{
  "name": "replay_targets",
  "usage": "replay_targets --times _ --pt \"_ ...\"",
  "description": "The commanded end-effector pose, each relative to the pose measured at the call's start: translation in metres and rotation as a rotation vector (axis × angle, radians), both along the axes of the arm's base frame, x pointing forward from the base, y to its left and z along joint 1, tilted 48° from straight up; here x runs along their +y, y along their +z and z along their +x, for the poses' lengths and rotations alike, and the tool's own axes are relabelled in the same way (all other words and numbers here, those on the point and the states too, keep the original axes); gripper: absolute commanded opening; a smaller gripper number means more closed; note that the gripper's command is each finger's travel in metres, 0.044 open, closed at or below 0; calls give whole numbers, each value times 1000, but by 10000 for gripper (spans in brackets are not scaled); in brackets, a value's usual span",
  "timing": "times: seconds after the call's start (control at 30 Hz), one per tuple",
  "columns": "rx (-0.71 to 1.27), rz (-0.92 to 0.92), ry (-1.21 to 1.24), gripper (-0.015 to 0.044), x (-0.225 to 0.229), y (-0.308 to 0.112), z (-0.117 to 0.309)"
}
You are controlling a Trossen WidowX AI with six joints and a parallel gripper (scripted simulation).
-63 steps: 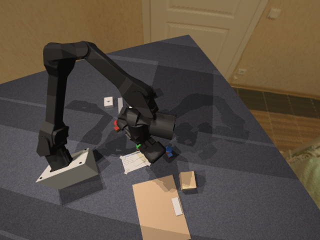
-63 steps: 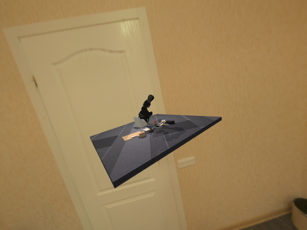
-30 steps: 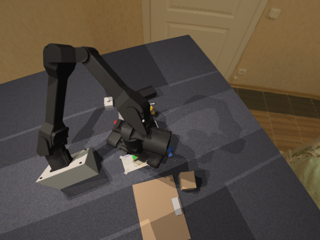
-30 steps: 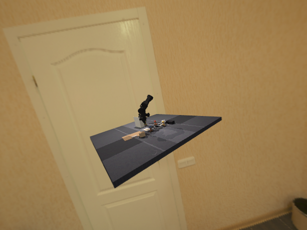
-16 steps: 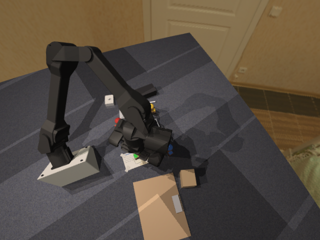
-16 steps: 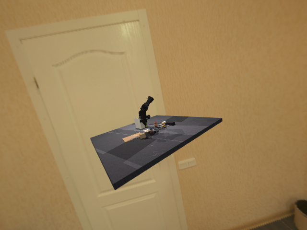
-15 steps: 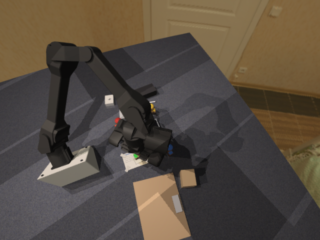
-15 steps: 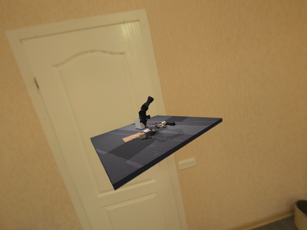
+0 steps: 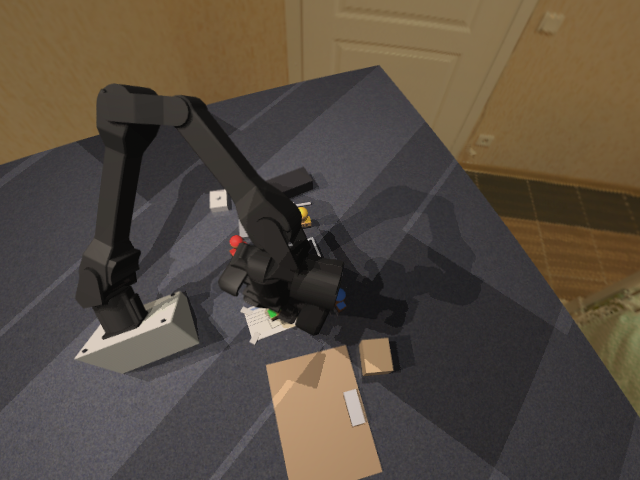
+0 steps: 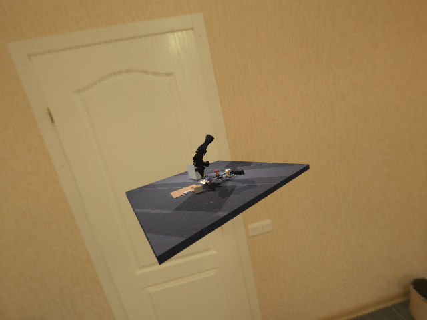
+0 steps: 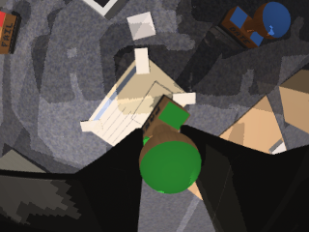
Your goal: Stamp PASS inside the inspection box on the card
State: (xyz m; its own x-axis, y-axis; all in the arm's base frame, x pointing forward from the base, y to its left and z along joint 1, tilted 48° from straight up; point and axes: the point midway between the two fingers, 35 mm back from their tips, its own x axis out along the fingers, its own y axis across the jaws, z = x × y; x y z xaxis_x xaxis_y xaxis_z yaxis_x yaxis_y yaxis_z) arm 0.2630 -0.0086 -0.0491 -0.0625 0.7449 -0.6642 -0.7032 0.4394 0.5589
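My gripper point(image 9: 283, 313) point(image 11: 161, 132) is shut on the green-knobbed PASS stamp point(image 9: 272, 313) point(image 11: 170, 166). The stamp's block has green patches on top and lies over the lower right part of the card in the wrist view. The white card point(image 9: 256, 330) point(image 11: 130, 92) is held by pale corner tabs. The stamp hides part of the thin-lined inspection box point(image 11: 144, 99); I see no print in the part that shows. The gap between stamp and card cannot be told. The ink pad point(image 9: 315, 248) point(image 11: 102, 12) is partly hidden by the arm in the top view.
The blue DATE stamp point(image 9: 340, 295) point(image 11: 275, 19), red FAIL stamp point(image 9: 236, 241) point(image 11: 7, 36) and yellow stamp point(image 9: 303, 212) stand around. A small white square point(image 11: 141, 25) lies between pad and card. A cardboard sheet point(image 9: 320, 413) and small box point(image 9: 376, 355) lie beyond the card. A dark bar point(image 9: 294, 183) lies behind.
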Motion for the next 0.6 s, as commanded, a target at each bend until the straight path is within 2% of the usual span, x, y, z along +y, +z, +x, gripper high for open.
replay_targets --times 0.0,0.57 --pt "4 3 -8 0 2 -2 0" --pt "4 6 -9 0 11 -9 -1"
